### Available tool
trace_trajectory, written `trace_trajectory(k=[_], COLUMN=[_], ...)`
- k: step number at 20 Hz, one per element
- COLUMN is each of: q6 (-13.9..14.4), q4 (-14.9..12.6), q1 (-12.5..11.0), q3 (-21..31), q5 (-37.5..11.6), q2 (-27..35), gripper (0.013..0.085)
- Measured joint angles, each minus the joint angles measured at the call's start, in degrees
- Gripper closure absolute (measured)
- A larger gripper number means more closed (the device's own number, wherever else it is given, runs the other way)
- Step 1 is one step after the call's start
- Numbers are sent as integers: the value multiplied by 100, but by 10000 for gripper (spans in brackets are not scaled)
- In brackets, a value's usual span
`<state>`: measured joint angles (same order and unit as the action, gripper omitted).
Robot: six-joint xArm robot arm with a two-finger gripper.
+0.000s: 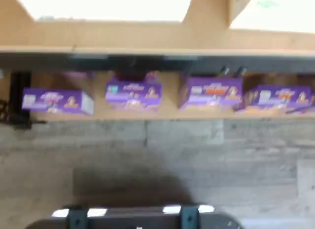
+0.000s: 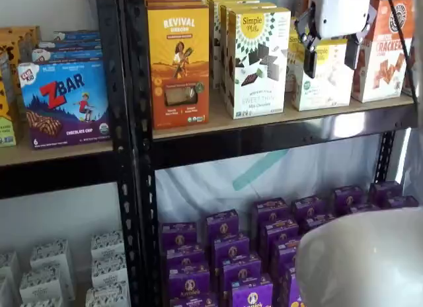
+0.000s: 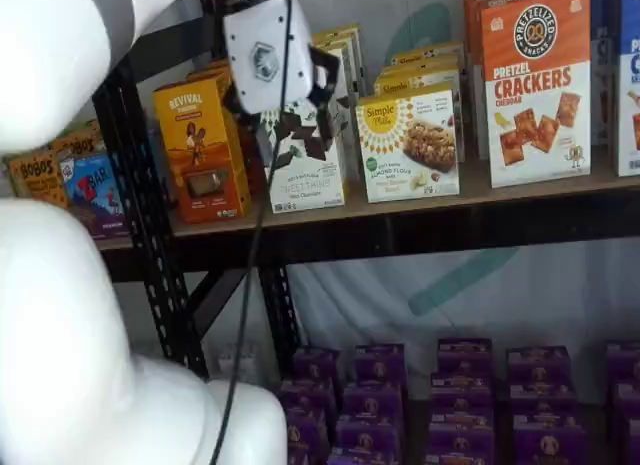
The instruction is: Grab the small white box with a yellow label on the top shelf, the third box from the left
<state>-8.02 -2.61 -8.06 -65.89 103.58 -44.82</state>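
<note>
The small white box (image 2: pixel 324 79) with the yellow sunburst label stands on the top shelf (image 2: pixel 277 132), between a taller white box (image 2: pixel 256 59) and an orange cracker box (image 2: pixel 383 49). It also shows in a shelf view (image 3: pixel 408 145) on the shelf (image 3: pixel 400 230). My gripper (image 2: pixel 330 64) hangs in front of the small white box, apart from it, with a plain gap between its black fingers and nothing in them. In a shelf view my gripper (image 3: pixel 288 105) overlaps the taller white box (image 3: pixel 300 160). The wrist view shows the shelf's tan board (image 1: pixel 147 39) and black rail.
An orange Revival box (image 2: pixel 178 56) stands to the left of the taller box. Black uprights (image 2: pixel 132 155) frame the bay. Purple boxes (image 2: pixel 231 254) fill the lower level and show in the wrist view (image 1: pixel 133 95). The white arm (image 3: pixel 60 315) fills the foreground. A dark mount (image 1: pixel 138 216) shows in the wrist view.
</note>
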Motion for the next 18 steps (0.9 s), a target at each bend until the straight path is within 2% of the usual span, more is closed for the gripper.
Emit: trace_trajectory(k=[3, 7, 9, 12, 18], q6=[-427, -799, -1001, -1181, -1353], q4=[79, 186, 322, 500, 648], q1=[-473, -878, -1098, -1293, -1471], q3=[-147, -442, -658, -839, -978], q5=[-466, -806, -878, -941, -1139], q2=[361, 826, 1114, 1375, 1660], gripper=[130, 130, 130, 130, 130])
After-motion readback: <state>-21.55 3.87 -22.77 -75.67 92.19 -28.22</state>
